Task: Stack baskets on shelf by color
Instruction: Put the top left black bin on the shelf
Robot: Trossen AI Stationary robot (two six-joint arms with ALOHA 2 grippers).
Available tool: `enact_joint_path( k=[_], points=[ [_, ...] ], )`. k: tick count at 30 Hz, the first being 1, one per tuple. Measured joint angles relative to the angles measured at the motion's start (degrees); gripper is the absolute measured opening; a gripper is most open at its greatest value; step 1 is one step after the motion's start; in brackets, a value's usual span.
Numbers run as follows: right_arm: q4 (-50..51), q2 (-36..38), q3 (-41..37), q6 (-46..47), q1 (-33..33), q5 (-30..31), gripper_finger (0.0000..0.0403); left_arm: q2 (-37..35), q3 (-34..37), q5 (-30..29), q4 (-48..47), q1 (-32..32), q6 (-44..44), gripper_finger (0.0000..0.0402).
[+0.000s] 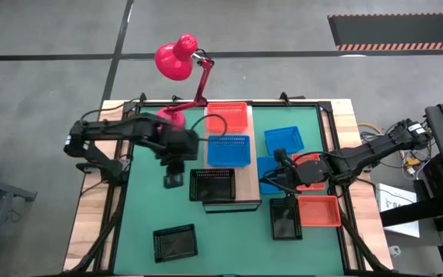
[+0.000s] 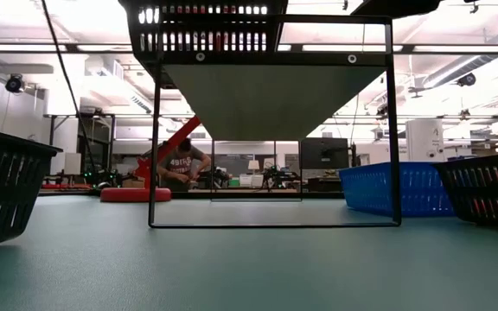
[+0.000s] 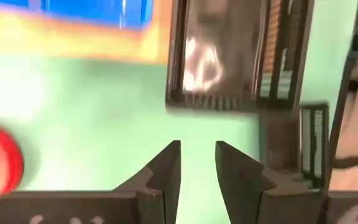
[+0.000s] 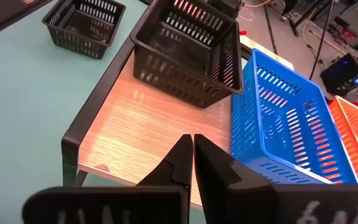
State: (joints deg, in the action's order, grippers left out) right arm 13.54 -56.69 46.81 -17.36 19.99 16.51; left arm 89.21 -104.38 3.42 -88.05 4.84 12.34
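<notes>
From the high view I count nine baskets: three red-orange, three blue, three black.

The shelf (image 1: 246, 158) is a light-wood plank on a dark frame, running from far to near across the middle of the green table mat (image 1: 229, 231). Three baskets sit on it in a row: a red-orange basket (image 1: 228, 115) at the far end, a blue basket (image 1: 228, 151) in the middle and a black basket (image 1: 213, 185) at the near end.

The other six lie on the mat. To the right of the shelf I see one blue basket (image 1: 284, 140), a second blue basket (image 1: 267, 175) just beside the shelf edge, a red-orange basket (image 1: 311, 171) under the right arm, a red-orange basket (image 1: 318, 211) near the right edge, and a black basket (image 1: 286, 217) touching its left side. The third black basket (image 1: 175, 242) lies alone, near and left.

The left gripper (image 1: 174, 180) hovers over the mat just left of the shelf's near end; its fingers (image 3: 166, 174) stand slightly apart with nothing between them.

The right gripper (image 1: 277, 171) is above the blue basket beside the shelf; in the right wrist view its fingers (image 4: 179, 165) are closed tip to tip on nothing.

A red desk lamp (image 1: 177, 60) stands at the far left.
</notes>
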Motion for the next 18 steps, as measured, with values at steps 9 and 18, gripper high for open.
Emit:
enact_joint_path(
  k=[9, 18],
  points=[
    [-0.1, 0.0, 0.0, -0.2, 0.0, 0.0, 0.0009, -3.2, 11.8, -2.1, 2.3, 4.3, 4.0, 0.0008],
    [-0.1, 0.0, 0.0, -0.2, 0.0, 0.0, 0.0009, 0.7, 17.7, 0.1, 12.0, 4.4, 3.9, 0.0001]
  ],
)
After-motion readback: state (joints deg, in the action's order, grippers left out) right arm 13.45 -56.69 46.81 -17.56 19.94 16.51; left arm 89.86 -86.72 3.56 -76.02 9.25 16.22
